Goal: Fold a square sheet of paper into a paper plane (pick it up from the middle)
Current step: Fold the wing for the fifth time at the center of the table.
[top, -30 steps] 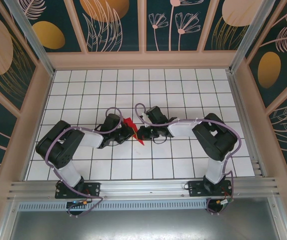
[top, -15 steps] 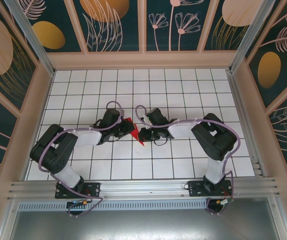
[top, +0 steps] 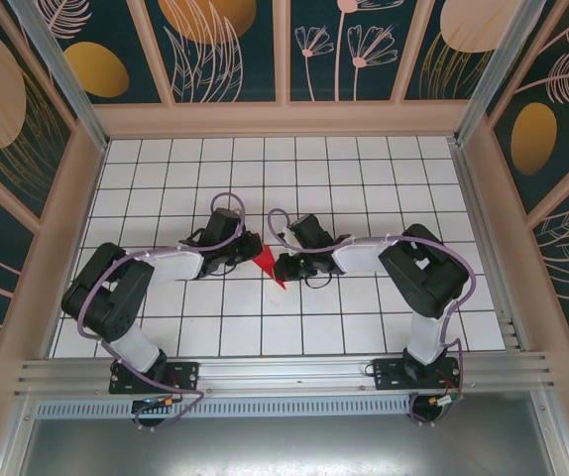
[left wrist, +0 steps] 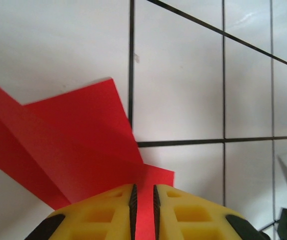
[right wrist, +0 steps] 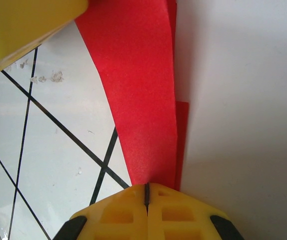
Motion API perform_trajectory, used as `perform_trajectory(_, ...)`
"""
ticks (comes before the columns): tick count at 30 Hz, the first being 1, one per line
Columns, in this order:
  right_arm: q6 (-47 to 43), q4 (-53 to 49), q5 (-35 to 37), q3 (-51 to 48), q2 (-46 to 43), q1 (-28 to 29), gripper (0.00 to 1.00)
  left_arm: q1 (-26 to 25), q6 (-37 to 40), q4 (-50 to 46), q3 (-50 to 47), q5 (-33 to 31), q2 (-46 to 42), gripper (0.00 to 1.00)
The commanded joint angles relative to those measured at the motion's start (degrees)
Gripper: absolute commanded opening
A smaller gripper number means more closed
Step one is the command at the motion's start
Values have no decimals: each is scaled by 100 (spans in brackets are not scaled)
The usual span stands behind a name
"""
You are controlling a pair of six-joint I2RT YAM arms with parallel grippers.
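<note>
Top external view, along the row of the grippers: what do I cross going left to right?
left arm's elbow → left gripper → folded red paper → right gripper → right arm's elbow

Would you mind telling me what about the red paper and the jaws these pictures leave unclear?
- Red paper, fold shape: top view, too small, arms crowd both sides.
- Paper's edges: left wrist view, cut by the left edge; right wrist view, cut by the top edge.
- Left jaws' hold on it: left wrist view, slight gap, contact hidden below the frame.
</note>
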Motion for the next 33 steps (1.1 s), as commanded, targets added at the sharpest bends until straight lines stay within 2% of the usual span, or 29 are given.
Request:
perform_trajectory(1, -105, -575, 403, -110, 424, 44, 0, 87, 267, -180, 183, -189, 212, 20)
perform_trajectory(15, -144, -654, 444, -261, 487, 44, 0, 423, 435, 10, -30, -87, 689, 20)
perform_trajectory(25, -138, -980, 988, -498, 608, 210, 0, 1188, 912, -28, -78, 273, 731, 18)
perform_trajectory(33, -113, -1058, 1051, -530, 668, 246, 0, 1826, 1084, 49, 120, 457, 824, 17)
